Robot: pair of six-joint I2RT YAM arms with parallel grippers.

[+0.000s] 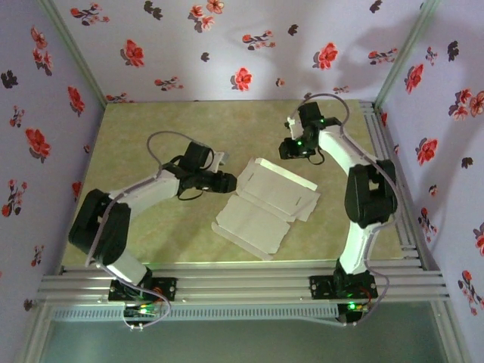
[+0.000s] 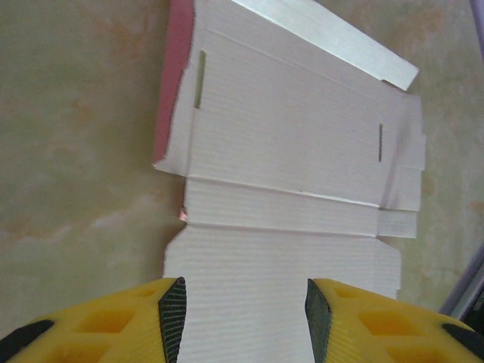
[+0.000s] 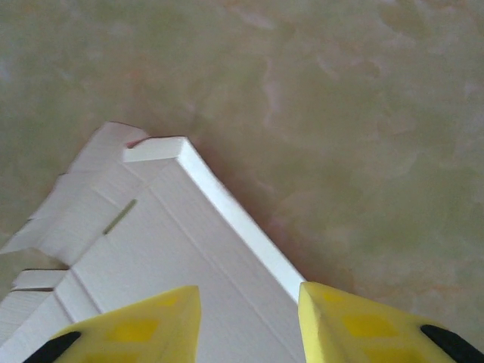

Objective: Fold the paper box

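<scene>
The paper box (image 1: 268, 200) lies unfolded and mostly flat in the middle of the table, pale grey-white face up. In the left wrist view the paper box (image 2: 287, 151) shows creased panels, two slots and a strip of salmon pink (image 2: 170, 83) along one upturned side flap. My left gripper (image 1: 229, 183) is at the box's left edge; its jaws (image 2: 242, 318) stand open over a panel, with nothing between the black pads (image 2: 173, 314). My right gripper (image 1: 290, 150) hovers at the far edge, open (image 3: 249, 318), above the box's (image 3: 174, 242) raised narrow rim flap (image 3: 234, 219).
The tan-green tabletop (image 1: 151, 136) is walled by floral panels on the left, back and right. Aluminium rails (image 1: 242, 283) run along the near edge and the right side (image 1: 389, 166). Bare table lies left of and beyond the box.
</scene>
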